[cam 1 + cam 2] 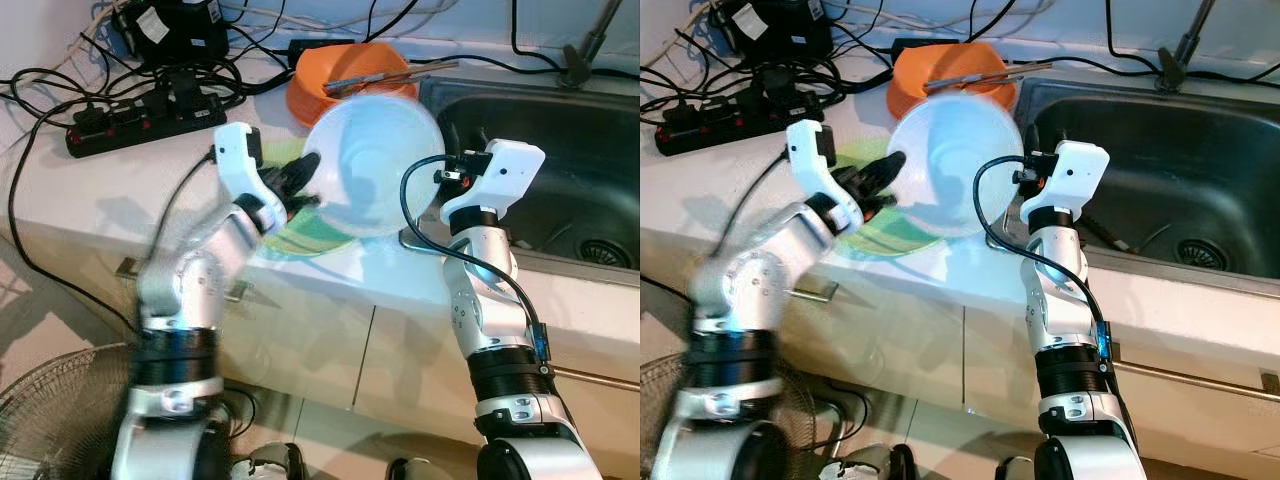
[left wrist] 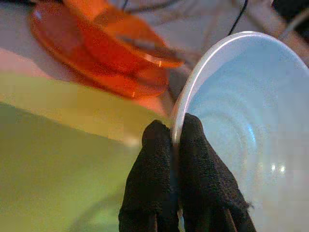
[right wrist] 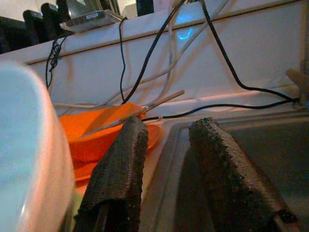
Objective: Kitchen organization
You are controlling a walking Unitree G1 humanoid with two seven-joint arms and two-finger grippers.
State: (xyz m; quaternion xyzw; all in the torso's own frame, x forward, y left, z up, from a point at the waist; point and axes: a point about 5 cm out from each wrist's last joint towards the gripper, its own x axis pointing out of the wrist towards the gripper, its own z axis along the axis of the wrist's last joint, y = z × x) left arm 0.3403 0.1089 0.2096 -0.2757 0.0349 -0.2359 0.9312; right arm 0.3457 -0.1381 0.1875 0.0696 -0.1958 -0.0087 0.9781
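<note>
A large pale white bowl [image 1: 372,165] is held tilted above the counter, its hollow facing me. My left gripper [image 1: 305,183] is shut on the bowl's left rim [image 2: 186,101], one finger on each side of the wall. Under the bowl a green plate [image 1: 300,232] lies on the counter. My right gripper [image 3: 166,159] stands open just right of the bowl, at the sink's near left corner, with nothing between its fingers [image 3: 118,169]. Behind them an orange bowl [image 1: 335,85] on an orange plate holds a pair of chopsticks.
A steel sink [image 1: 560,170] with a drain lies to the right. A black power strip [image 1: 140,115] and tangled cables cover the counter's back left. A floor fan [image 1: 50,420] stands at the lower left. White cabinet fronts run below the counter edge.
</note>
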